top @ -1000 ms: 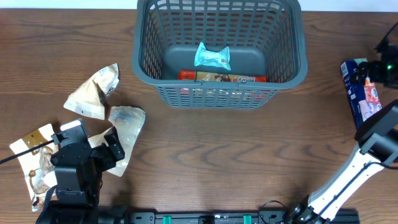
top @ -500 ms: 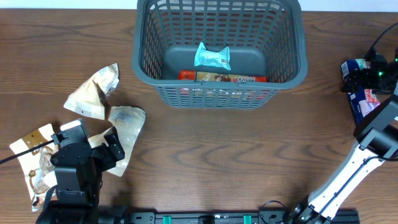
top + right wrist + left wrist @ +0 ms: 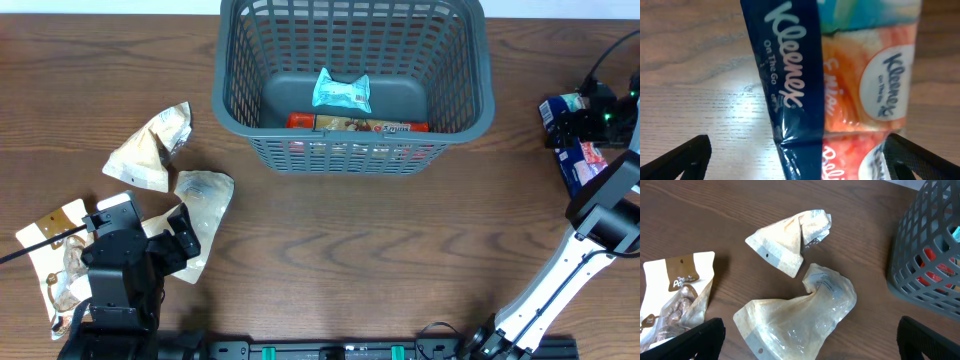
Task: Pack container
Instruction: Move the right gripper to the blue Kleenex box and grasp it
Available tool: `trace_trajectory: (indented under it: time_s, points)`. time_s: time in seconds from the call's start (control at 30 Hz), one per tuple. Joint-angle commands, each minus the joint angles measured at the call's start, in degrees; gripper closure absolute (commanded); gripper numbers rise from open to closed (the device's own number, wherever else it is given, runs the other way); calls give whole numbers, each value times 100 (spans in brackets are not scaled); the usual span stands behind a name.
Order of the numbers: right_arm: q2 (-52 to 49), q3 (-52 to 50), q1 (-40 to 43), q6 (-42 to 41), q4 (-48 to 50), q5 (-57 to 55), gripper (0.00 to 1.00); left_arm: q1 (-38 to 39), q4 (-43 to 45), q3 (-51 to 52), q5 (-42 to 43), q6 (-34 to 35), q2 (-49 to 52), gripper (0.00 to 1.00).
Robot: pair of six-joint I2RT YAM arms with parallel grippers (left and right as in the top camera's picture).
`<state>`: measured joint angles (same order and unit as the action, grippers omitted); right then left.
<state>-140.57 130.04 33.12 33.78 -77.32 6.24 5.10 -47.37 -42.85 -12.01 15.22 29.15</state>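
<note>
By the right edge of the counter [image 3: 330, 250], the spread right end effector [image 3: 797, 159] hangs over a Kleenex pack [image 3: 790, 85], likely light, squashy, slick: pinch its middle.

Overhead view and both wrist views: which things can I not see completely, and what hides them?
Kleenex pack: overhead, the right gripper covers part of it; right wrist view, cut off top and bottom.
Red box in the container: overhead, the near lattice wall hides its lower part; print too small.
Brown-label snack bag: overhead, the left arm overlaps it.
</note>
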Motion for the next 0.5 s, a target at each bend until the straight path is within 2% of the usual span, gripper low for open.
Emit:
trace_trajectory:
  time_s: [0.0,0.47]
  points:
    - [387,37,-42,256,79,83,1,22,7,-98,-7,55,-4,1]
    - [520,33,131,599,179,68,3,22,9,-98,-7,55,-2,1]
